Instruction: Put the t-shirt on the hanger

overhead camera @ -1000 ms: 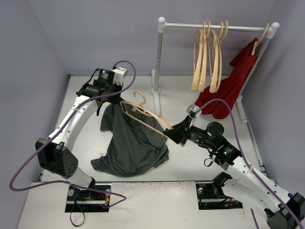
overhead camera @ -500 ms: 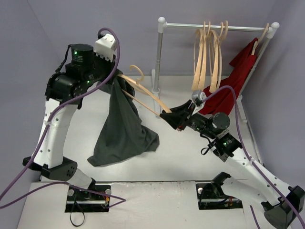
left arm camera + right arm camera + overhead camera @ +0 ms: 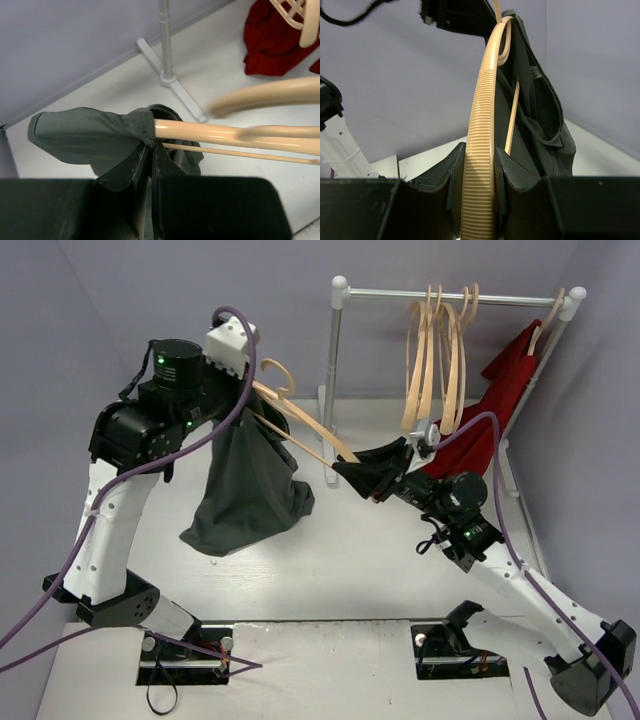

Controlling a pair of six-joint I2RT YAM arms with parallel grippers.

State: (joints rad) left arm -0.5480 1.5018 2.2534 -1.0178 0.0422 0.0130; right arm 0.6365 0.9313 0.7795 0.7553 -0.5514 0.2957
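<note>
t-shirt (image 3: pixel 248 488): one dark grey-green garment is seen, crumpled and hanging in long folds at the left of the table (image 3: pixel 360 560), bunched narrow at the top and wider below. whether its lowest fold rests on the table cannot be told. in the left wrist view a fold of cloth (image 3: pixel 95 137) is drawn over the end of the hanger (image 3: pixel 225 134), so that one arm of the hanger is inside the t-shirt while the other arm and the hook are bare.

counted from left to right: one t-shirt, one hanger (image 3: pixel 300 425) held slanting in the air between the two arms, one white rack (image 3: pixel 335 350) at the back, a cluster of spare hangers (image 3: pixel 435 360) on its rail, too closely overlapped for a sure count, and one red garment (image 3: pixel 480 435) draped from the rail's right end onto the table.

the left gripper (image 3: pixel 243 410) is raised high, and its jaws are pressed together on the cloth at the top of the t-shirt, just beside the covered hanger end. the right gripper (image 3: pixel 352 472) is clamped on the bare arm of the hanger; in the right wrist view its fingers (image 3: pixel 455 170) are seen pressed against both sides of the ribbed tan wood (image 3: pixel 482 125).
</note>
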